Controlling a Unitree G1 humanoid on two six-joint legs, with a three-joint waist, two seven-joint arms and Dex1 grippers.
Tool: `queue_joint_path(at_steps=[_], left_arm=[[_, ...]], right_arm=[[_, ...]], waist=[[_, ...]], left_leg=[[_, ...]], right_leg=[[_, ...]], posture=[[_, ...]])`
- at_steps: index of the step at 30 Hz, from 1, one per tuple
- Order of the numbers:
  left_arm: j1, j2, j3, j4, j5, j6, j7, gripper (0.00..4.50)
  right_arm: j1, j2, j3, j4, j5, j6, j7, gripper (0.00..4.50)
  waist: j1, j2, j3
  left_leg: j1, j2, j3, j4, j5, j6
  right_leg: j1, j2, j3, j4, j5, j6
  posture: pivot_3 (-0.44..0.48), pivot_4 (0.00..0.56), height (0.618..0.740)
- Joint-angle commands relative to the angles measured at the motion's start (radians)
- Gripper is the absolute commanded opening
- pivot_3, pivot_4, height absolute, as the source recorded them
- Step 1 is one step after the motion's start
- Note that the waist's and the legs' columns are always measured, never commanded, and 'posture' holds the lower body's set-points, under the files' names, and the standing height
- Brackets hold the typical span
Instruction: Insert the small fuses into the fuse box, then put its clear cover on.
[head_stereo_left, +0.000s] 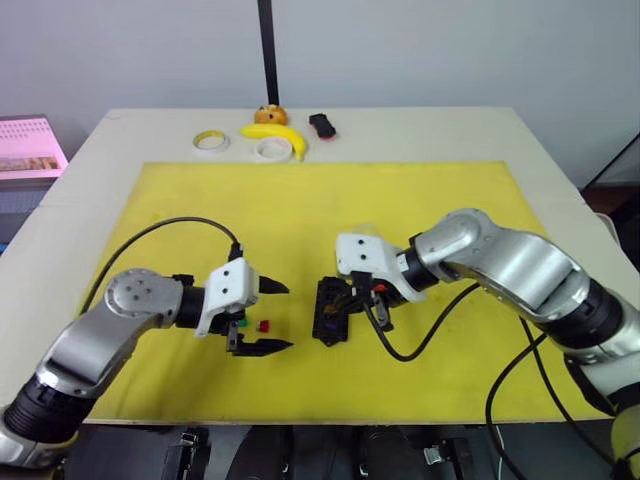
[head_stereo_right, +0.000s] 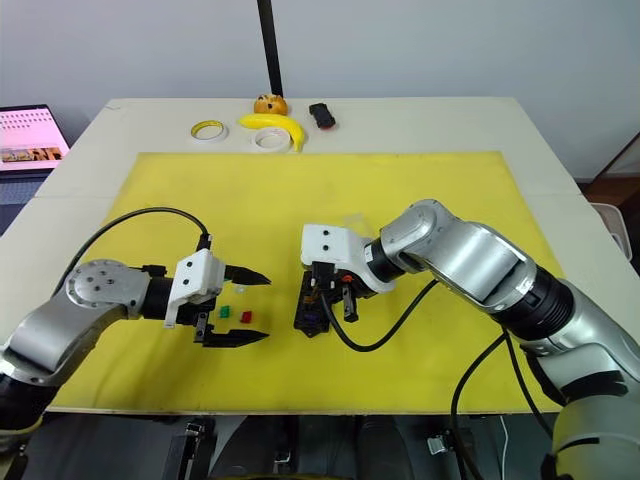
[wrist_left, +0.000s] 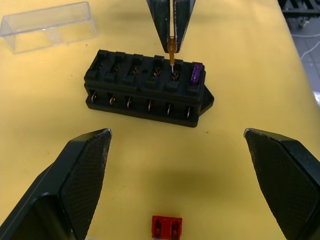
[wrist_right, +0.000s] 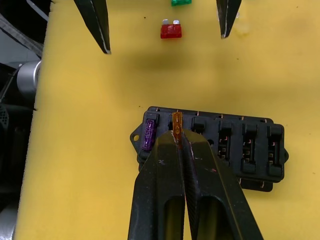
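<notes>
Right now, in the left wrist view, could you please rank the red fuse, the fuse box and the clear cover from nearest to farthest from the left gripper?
1. Red fuse, between the open fingers.
2. Fuse box, ahead.
3. Clear cover, beyond the box, off to one side.

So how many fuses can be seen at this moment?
4. A purple fuse sits in the end slot of the fuse box; an orange-yellow fuse is pinched in the right tool over the next slot; a red fuse and a green fuse lie on the mat. Others may be hidden.

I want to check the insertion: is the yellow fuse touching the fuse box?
Touching. In the left wrist view the yellow fuse, held in the right gripper, has its blade tips reaching into a slot of the fuse box, beside the seated purple fuse.
</notes>
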Motion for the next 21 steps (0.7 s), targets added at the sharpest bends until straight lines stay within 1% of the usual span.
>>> queue_joint_path(at_steps=[1,9,21], left_arm=[[-0.012,-0.01,-0.009,0.0,0.024,-0.036,-0.013,4.47],[-0.025,-0.036,-0.019,0.003,0.047,-0.04,-0.016,4.47],[-0.024,-0.047,-0.012,-0.014,0.049,-0.021,-0.003,4.47]], right_arm=[[-0.005,0.009,-0.018,-0.013,-0.019,0.004,0.006,0.0],[-0.001,0.009,-0.016,-0.028,-0.027,0.022,0.018,0.0],[0.012,0.021,-0.007,-0.021,-0.041,0.056,0.016,0.0]], waist=[[0.0,0.0,0.0],[0.0,0.0,0.0],[-0.001,0.0,0.0]], left_leg=[[0.0,0.0,0.0,0.0,0.0,0.0],[0.0,0.0,0.0,0.0,0.0,0.0],[0.0,0.0,0.0,0.001,0.0,0.0]], right_leg=[[0.0,0.0,0.0,0.0,0.0,0.0],[0.0,0.001,0.0,0.001,0.0,0.0],[0.0,0.001,0.0,0.001,0.0,0.001]], posture=[[0.0,0.15,0.74],[0.0,0.15,0.74],[0.0,0.15,0.74]])
